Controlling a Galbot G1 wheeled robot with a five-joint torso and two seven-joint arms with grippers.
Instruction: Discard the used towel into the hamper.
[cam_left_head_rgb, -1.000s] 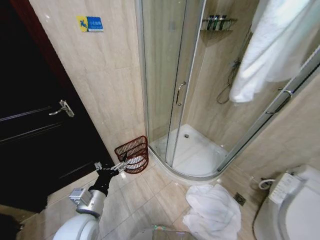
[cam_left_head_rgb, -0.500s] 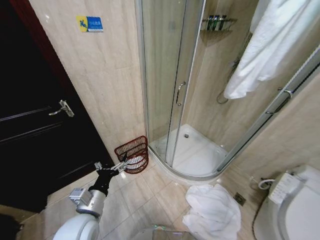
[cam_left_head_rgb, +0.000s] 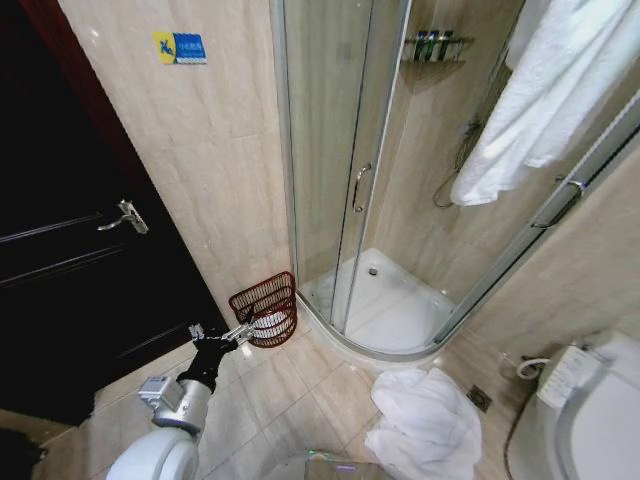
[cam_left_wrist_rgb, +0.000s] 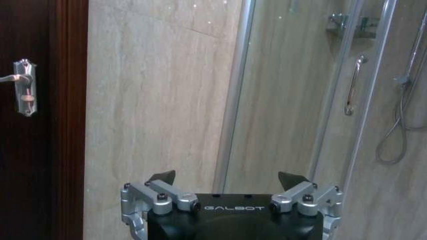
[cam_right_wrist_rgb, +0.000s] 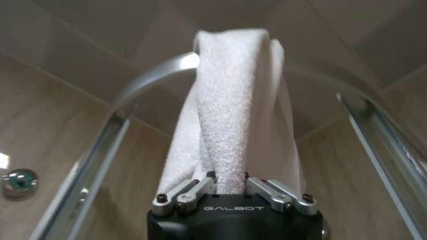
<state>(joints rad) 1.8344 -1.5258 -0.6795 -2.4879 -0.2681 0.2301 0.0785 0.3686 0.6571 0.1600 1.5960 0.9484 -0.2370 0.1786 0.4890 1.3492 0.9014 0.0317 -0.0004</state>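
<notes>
From the head camera, the hamper (cam_left_head_rgb: 266, 308) stands on the tiled floor against the wall, just beside the curved edge of the shower, and the left gripper (cam_left_head_rgb: 222, 338) hovers low beside its rim. A white towel (cam_left_head_rgb: 545, 95) hangs high at the upper right, over the shower's top rail, while a second white heap (cam_left_head_rgb: 425, 420) lies on the floor near the toilet (cam_left_head_rgb: 585, 420). At the left wrist, the left gripper (cam_left_wrist_rgb: 227, 179) points at the wall with its jaws wide and nothing between them. At the right wrist, the right gripper (cam_right_wrist_rgb: 227, 184) has its jaws pinched narrow on a fold of the towel (cam_right_wrist_rgb: 230, 110). To do this well, I judge the grip should stay firm and the towel be lifted clear of the rail before being carried across to the hamper, so it does not snag.
</notes>
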